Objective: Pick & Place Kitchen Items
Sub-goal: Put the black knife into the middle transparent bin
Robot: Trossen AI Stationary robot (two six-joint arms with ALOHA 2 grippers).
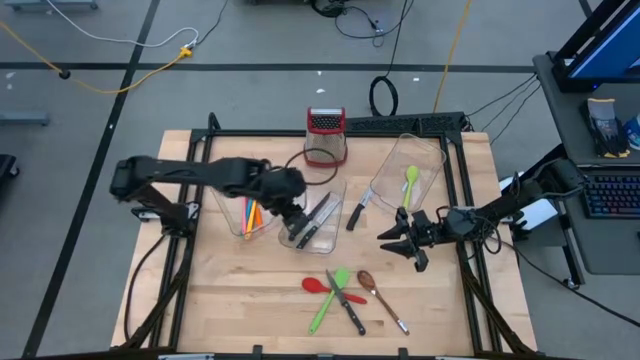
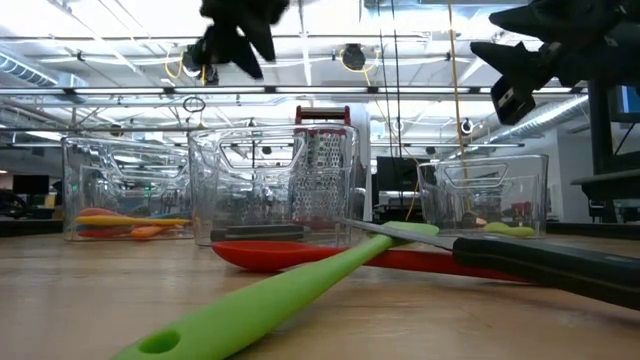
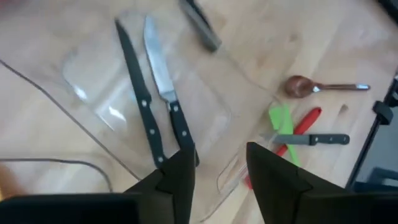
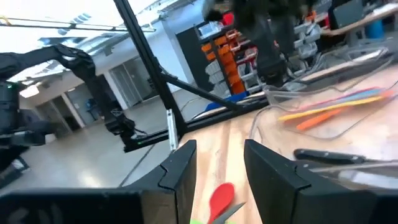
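My left gripper (image 1: 294, 216) (image 3: 221, 174) hangs open above the middle clear bin (image 1: 335, 190), tilted down, with nothing between its fingers. Two black-handled knives (image 3: 155, 106) lie flat on that bin's floor. My right gripper (image 1: 404, 242) (image 4: 217, 168) stands open and roughly level over the table's right middle, holding nothing. On the wood near the front edge lie a red spoon (image 1: 317, 285), a green spatula (image 1: 330, 298), a black-handled knife (image 1: 347, 306) and a brown spoon (image 1: 380, 297). Another knife (image 1: 357, 212) lies beside the middle bin.
The left clear bin (image 1: 243, 228) holds orange and pink utensils (image 1: 252, 214). The right clear bin (image 1: 428, 152) holds a green spoon (image 1: 410, 183). A red-topped box grater (image 1: 325, 135) stands at the back. A black frame (image 1: 463, 180) rims the table.
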